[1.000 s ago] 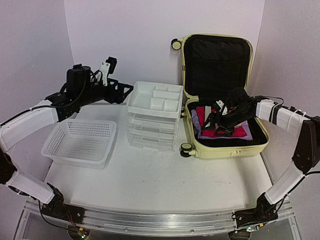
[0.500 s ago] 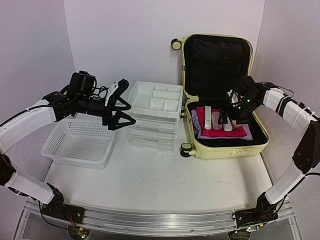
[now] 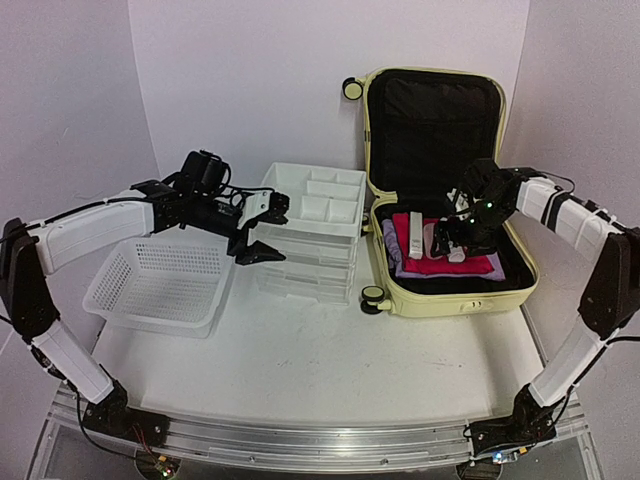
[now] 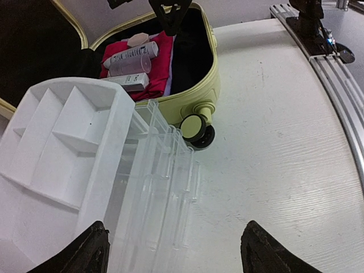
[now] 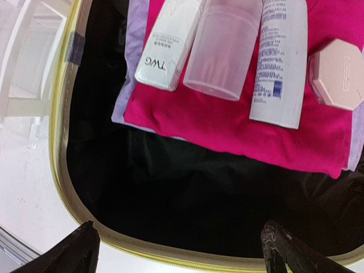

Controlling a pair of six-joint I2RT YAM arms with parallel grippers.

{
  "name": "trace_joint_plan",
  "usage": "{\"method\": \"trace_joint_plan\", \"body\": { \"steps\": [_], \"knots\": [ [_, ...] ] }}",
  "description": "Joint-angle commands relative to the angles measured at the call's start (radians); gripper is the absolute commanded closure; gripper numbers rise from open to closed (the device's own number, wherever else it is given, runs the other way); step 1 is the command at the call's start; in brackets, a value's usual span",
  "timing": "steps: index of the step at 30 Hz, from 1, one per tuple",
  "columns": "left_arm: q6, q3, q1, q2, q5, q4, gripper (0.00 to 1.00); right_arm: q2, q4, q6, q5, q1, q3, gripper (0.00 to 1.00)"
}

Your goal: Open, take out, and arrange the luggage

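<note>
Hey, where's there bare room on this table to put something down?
The wide white tabletop strip along the near edge, bordered by the white mesh plastic basket, white plastic drawer unit and pale yellow hard-shell suitcase. Crowded: the suitcase's pink cloth, covered with bottles.

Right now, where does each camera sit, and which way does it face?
Top external: above, behind the bases, facing the table; both arms show.
Left wrist: beside the drawer unit, facing across it; left gripper shows.
Right wrist: over the luggage, looking down at toiletries; right gripper shows.
Shared: all three see the luggage.
</note>
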Motion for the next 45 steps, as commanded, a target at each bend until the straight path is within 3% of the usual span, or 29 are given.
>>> {"method": "trace_joint_plan", "body": {
  "steps": [1, 12, 23, 33, 39, 45],
  "knots": [
    [0.157, 0.13, -0.018, 0.07, -0.007, -0.038, 0.23, -0.1, 0.013, -0.019, -0.004, 0.002, -0.03, 0.02],
    [0.219, 0.195, -0.085, 0.19, -0.154, -0.043, 0.33, -0.172, 0.027, -0.026, 0.001, 0.003, -0.066, 0.02],
    [0.192, 0.252, -0.114, 0.284, -0.316, -0.031, 0.3, -0.207, 0.033, -0.03, 0.004, 0.002, -0.101, 0.02],
    [0.172, 0.182, -0.136, 0.198, -0.275, -0.105, 0.32, -0.2, 0.041, -0.032, 0.004, 0.003, -0.104, 0.02],
    [0.142, 0.176, -0.154, 0.151, -0.28, -0.199, 0.41, -0.185, 0.05, -0.024, -0.004, 0.003, -0.097, 0.02],
    [0.09, 0.134, -0.164, 0.089, -0.274, -0.23, 0.42, -0.159, 0.051, 0.014, 0.036, 0.002, -0.089, 0.02]
  ]
}}
